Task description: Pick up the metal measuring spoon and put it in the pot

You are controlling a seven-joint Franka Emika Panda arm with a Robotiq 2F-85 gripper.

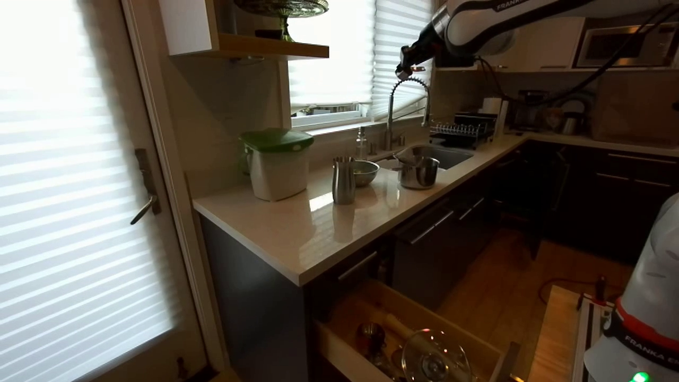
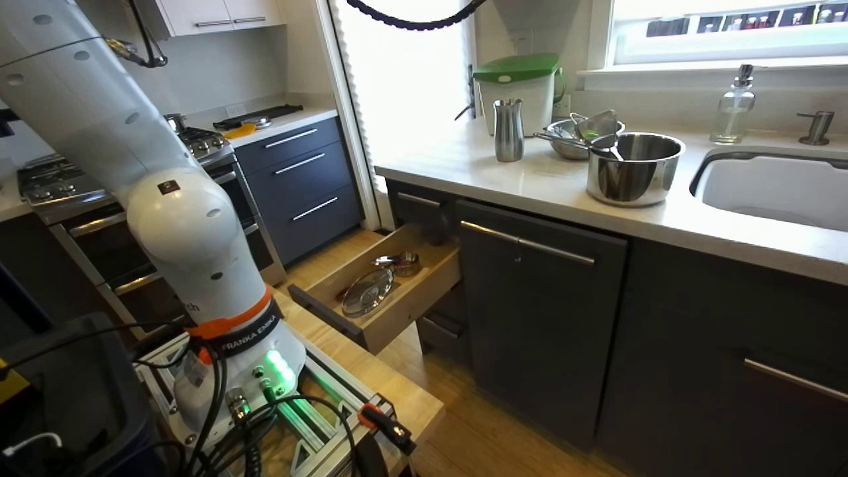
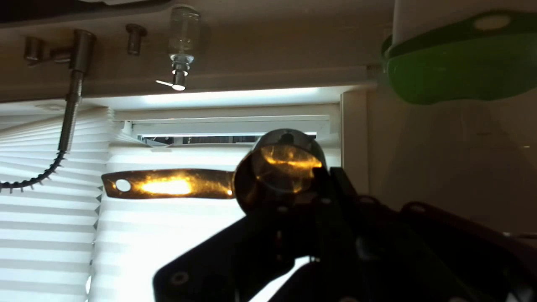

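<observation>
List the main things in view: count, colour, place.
measuring spoon: 1, metallic, in gripper
pot: 1, silver, counter
tall cup: 1, silver, counter
bowl: 1, silver, counter
container: 1, white and green, counter
sink: 1, pale, counter
soap bottle: 1, clear, by sink
tap: 1, silver, by sink
drawer: 1, wooden, under counter
glass lid: 1, clear, in drawer
utensils: count unclear, metallic, in drawer
robot arm: 1, white, near counter
gripper: 1, black, arm's end
</observation>
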